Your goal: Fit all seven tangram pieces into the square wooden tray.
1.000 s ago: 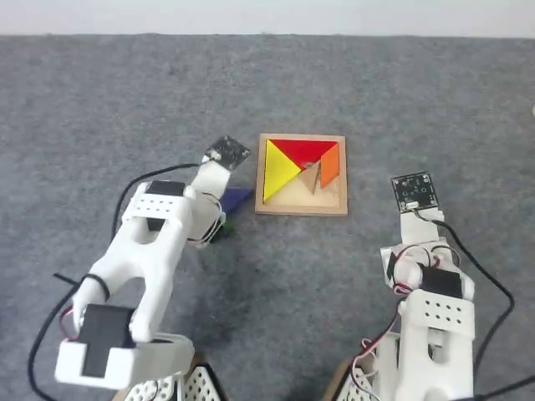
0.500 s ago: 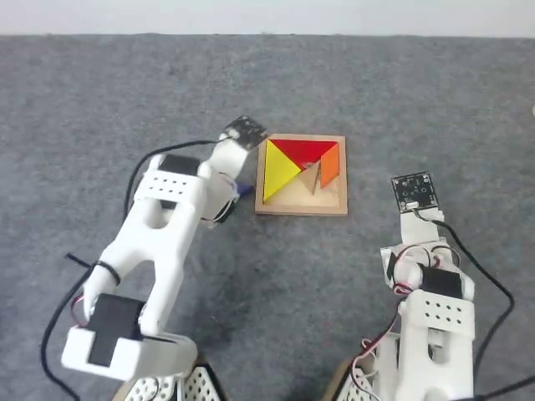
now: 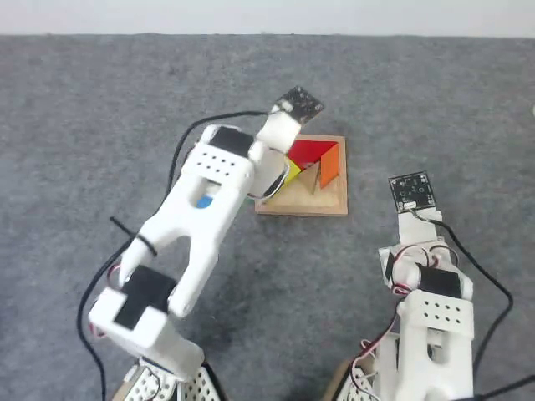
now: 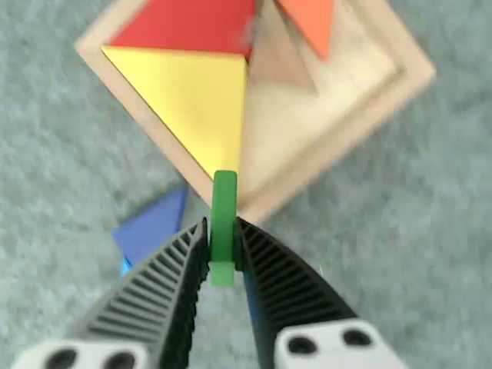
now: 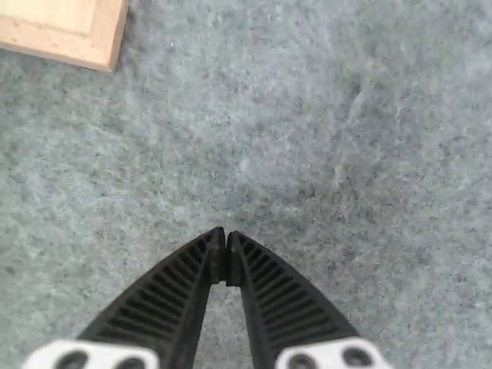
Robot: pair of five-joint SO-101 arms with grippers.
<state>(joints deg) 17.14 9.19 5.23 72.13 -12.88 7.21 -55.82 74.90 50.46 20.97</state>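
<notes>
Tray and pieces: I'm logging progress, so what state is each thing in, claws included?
Tray: partly filled, some floor bare.
Red piece: flat in tray.
Yellow piece: flat in tray.
Orange piece: in tray.
Tan piece: in tray.
Green piece: gripped on edge, not yet placed.
Blue piece: on carpet, outside tray.
Left claw: shut on green piece.
Right claw: shut, empty.

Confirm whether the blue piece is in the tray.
No, the blue piece lies on the grey carpet outside the wooden tray.
</notes>
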